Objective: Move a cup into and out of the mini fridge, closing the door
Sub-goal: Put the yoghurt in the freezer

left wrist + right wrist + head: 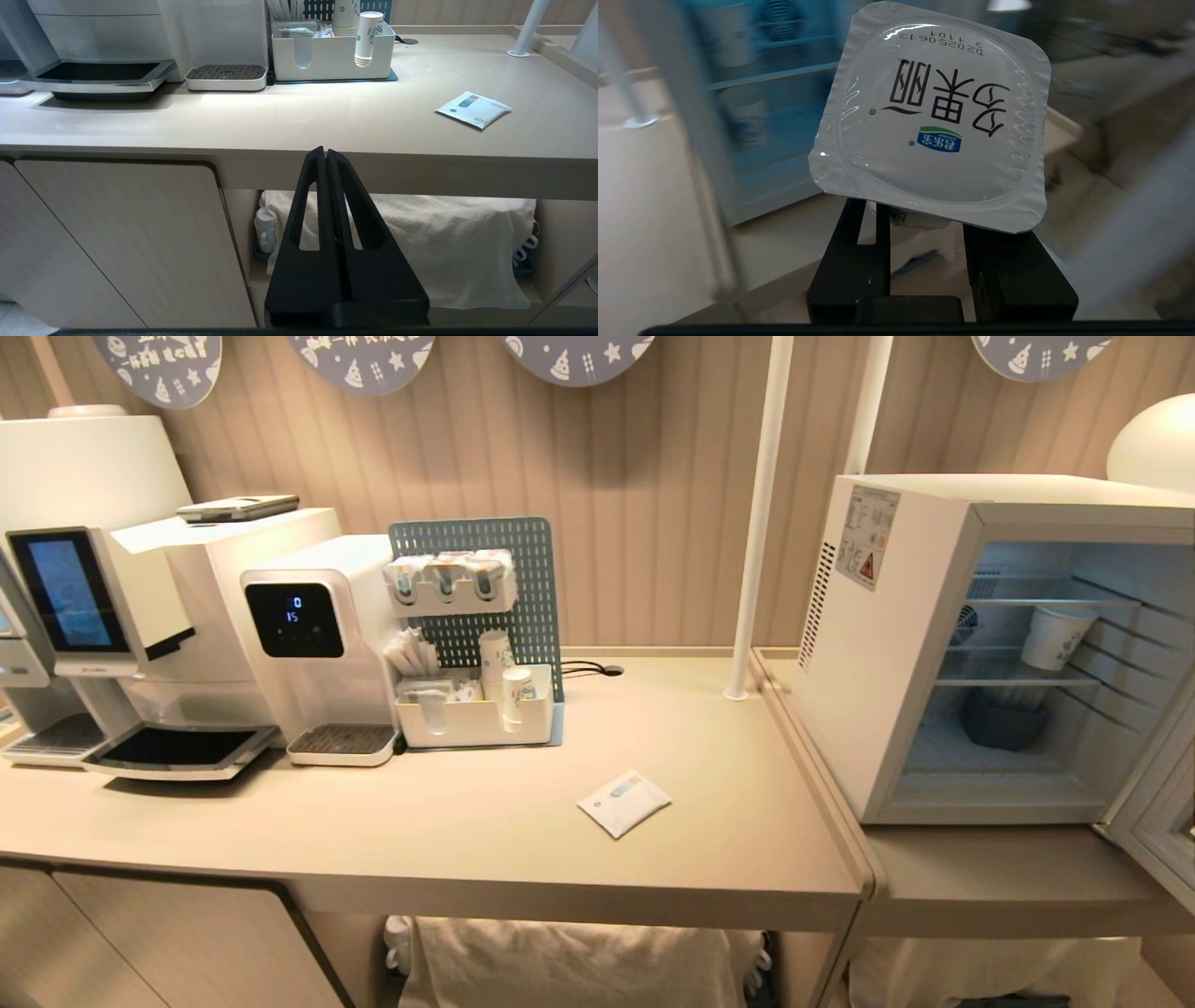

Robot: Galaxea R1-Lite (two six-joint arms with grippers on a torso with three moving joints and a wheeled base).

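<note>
Jaws of the right gripper [924,219] clamp the cup [931,116] below its foil lid, with the mini fridge [738,107] at ten o'clock, door [1162,803] open. You judge removal underway; next, carry the cup clear of the fridge. Left gripper [325,156] is closed, empty.

Beige ribbed wall [653,523], tan counter [467,821], white pole [761,513], perhaps cloth [569,961] beneath.

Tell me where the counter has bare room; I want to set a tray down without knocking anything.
The widest free patch lies on the counter between the white organiser and the mini fridge, with only a flat sachet near its front. The left side is crowded with the coffee machines.
</note>
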